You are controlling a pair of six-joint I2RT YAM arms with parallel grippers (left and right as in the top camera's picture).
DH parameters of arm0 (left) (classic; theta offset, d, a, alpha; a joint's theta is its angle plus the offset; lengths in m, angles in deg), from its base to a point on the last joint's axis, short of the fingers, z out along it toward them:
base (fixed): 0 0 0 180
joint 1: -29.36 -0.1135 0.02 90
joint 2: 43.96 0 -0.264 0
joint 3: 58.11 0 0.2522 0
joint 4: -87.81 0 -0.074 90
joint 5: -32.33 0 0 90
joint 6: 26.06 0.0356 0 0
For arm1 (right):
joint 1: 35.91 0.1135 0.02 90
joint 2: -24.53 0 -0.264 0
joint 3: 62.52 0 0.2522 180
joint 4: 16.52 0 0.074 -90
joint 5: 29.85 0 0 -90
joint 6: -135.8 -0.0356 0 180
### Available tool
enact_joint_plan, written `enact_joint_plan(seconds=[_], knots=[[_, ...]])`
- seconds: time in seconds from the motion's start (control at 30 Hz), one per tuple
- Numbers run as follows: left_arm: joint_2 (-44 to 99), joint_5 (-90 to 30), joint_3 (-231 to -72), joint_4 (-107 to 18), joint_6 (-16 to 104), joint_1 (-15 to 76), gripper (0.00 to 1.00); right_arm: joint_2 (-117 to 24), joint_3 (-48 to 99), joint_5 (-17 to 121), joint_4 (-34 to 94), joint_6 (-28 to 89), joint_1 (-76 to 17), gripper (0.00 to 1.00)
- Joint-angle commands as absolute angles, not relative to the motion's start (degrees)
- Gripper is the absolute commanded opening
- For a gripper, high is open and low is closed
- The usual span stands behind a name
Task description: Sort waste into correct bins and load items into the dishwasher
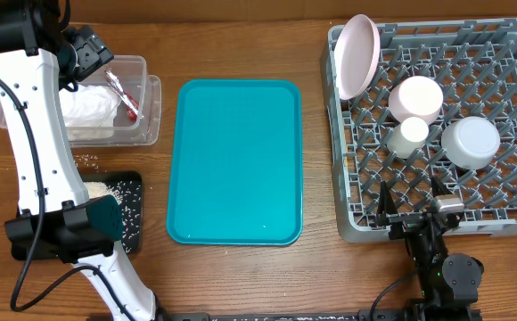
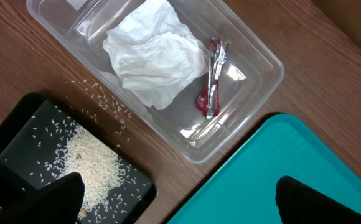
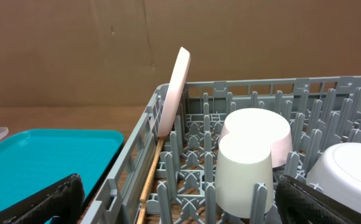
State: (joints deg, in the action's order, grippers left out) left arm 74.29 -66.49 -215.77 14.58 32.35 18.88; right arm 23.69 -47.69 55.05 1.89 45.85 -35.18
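Overhead: crumpled white paper napkin (image 1: pixel 89 105) in clear plastic tub (image 1: pixel 143 62), likely light, soft, pinch folds. Pale pink round plate (image 1: pixel 358 55) on edge in grey dish rack (image 1: pixel 346 192), likely slick, grab rim. Left gripper (image 2: pixel 183 205), right gripper (image 3: pixel 183 205) spread, empty.

Waste left of the teal tray (image 1: pixel 236 160), dishes right.
Crumpled napkin (image 2: pixel 152 59) and red-and-white wrapper (image 2: pixel 211 78) lie in the clear tub (image 2: pixel 274 65); rice crumbs (image 2: pixel 90 165) in the black tray (image 2: pixel 34 99) (some spilled beside it); grey dish rack (image 1: pixel 352 223) holds plate (image 1: pixel 358 55) on edge, pink bowl (image 1: pixel 416 98), cup (image 1: pixel 409 136), greyish bowl (image 1: pixel 471 143) upturned.
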Motion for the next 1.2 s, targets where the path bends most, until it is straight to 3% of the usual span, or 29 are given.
enact_joint_plan(seconds=[0.0, 1.17], knots=[[74.0, -66.4, -216.4, 14.5, 32.0, 19.3, 1.0, 24.4, -48.3, 55.6, 1.7, 46.2, -35.5, 1.0], [74.0, -64.5, -216.4, 16.9, 32.0, 19.4, 1.0, 24.4, -48.3, 55.6, 1.7, 46.3, -35.5, 1.0]])
